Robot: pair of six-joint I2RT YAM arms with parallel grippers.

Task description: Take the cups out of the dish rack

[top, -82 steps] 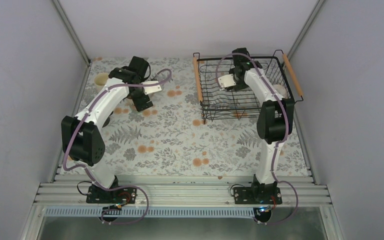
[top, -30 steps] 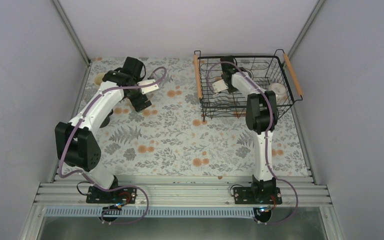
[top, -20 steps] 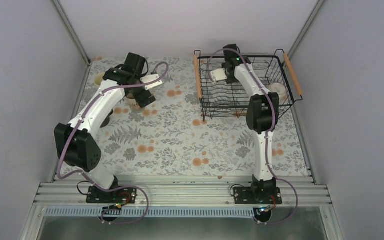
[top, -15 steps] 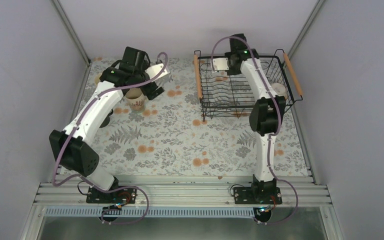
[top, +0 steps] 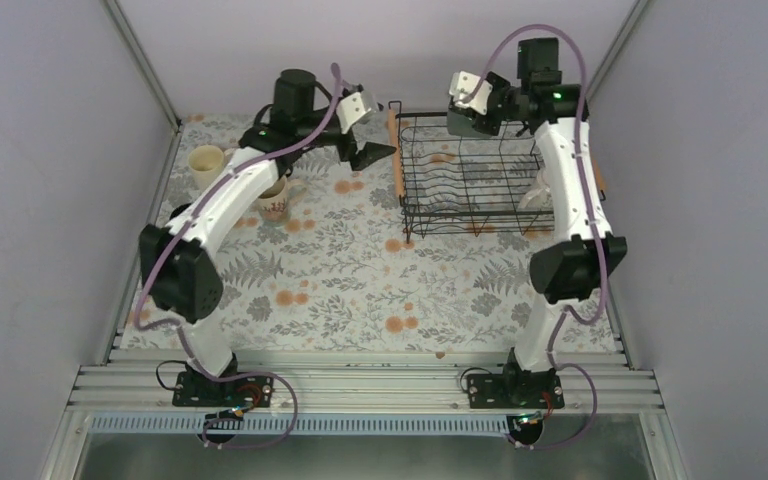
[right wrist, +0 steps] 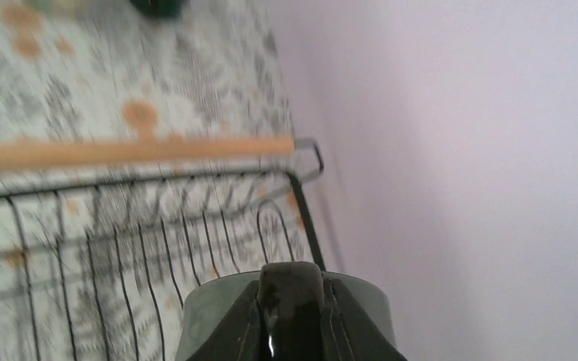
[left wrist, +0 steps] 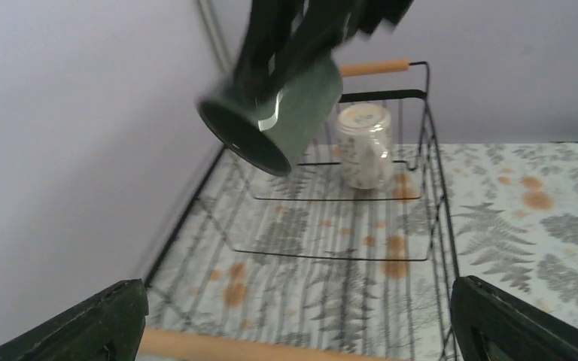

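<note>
Left wrist view: pinching tilted dark green ceramic mug [left wrist: 301, 105] in right gripper [left wrist: 271, 75]; risks slipping out onto black wire dish rack [left wrist: 374, 68] beneath during fast swing.

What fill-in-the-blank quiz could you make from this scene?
1. The right jaws hold a dark ____ mug above the rack.
2. Inside the rack stands just ____ cup.
3. The left jaws are ____ and hold nothing.
4. The cream cup stands on the ____, outside the rack.
Missing words: green; one; open; table.
</note>
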